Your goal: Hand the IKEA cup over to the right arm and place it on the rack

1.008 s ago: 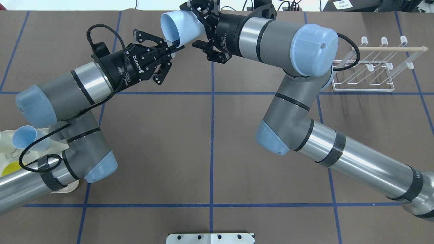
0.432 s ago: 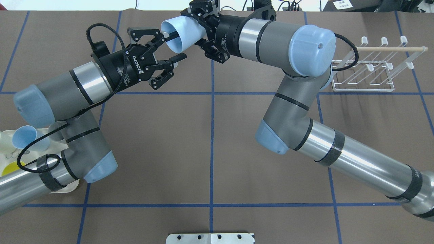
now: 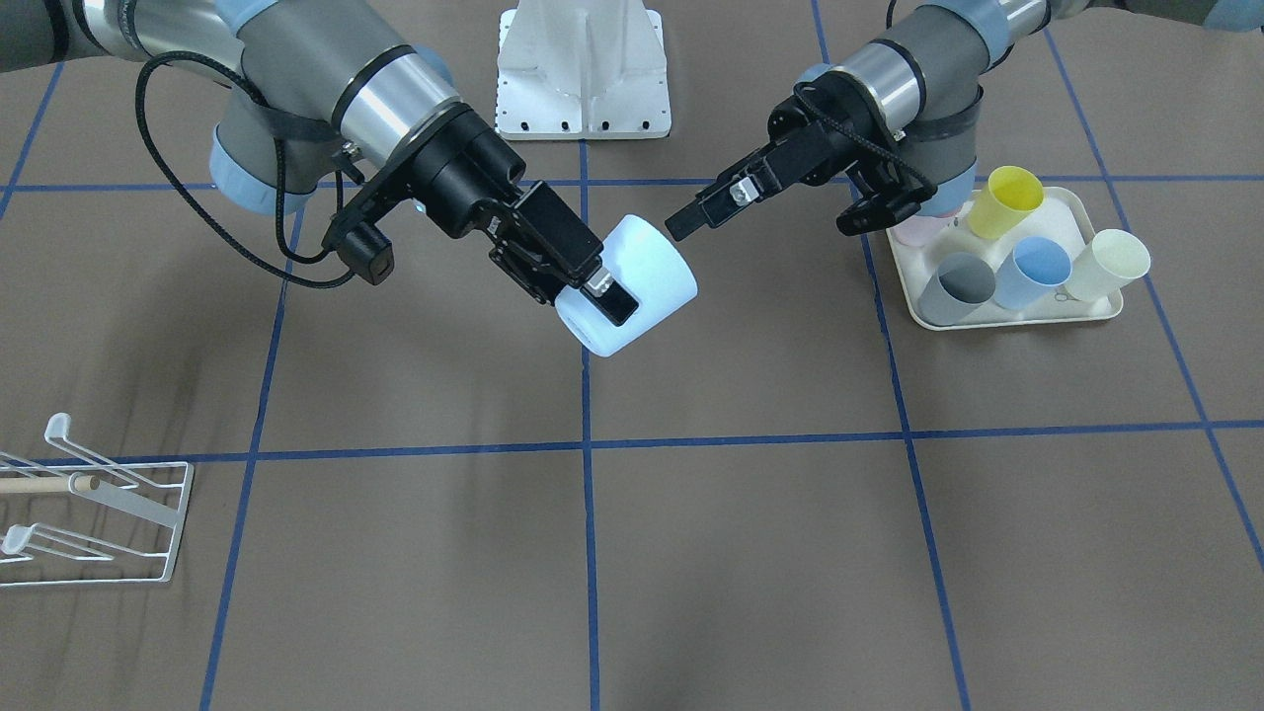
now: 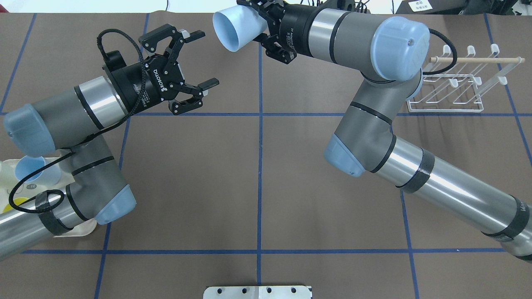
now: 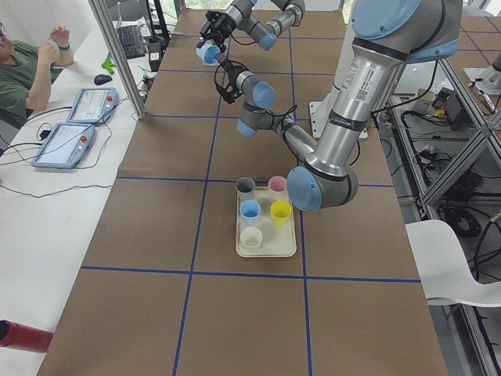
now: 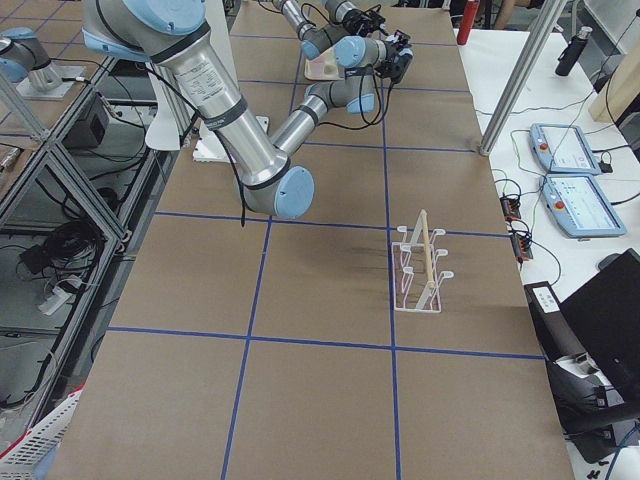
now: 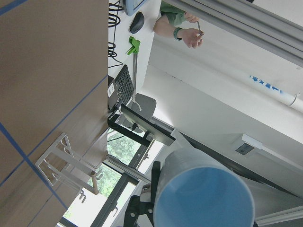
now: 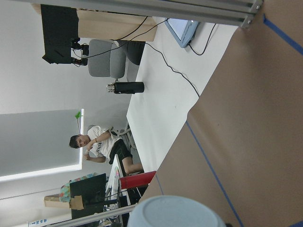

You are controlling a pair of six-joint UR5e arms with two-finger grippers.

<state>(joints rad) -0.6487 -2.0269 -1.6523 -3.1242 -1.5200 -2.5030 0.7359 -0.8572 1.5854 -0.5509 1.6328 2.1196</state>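
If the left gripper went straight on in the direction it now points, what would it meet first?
Most likely the pale blue plastic cup, near its open rim, held by the right gripper. The open left gripper aims close to the rim's edge, so it might just miss; depth is unclear.

The cup [image 4: 237, 31] is pale blue. The right arm [image 4: 449, 195] and left arm [image 4: 62, 112] are silver-grey with pale blue caps; the right pincer [image 3: 610, 298] and left pincer [image 4: 205, 58] are black. The worktop [image 4: 187, 174] is brown with a blue grid. The rack [image 4: 444, 109] is white, its rod [image 4: 474, 60] pale wood. A cream tray [image 3: 1007, 318] holds a yellow cup [image 3: 1007, 197], grey cup [image 3: 956, 286], blue cup [image 3: 1032, 272], cream cup [image 3: 1111, 265] and pink cup [image 5: 277, 186].
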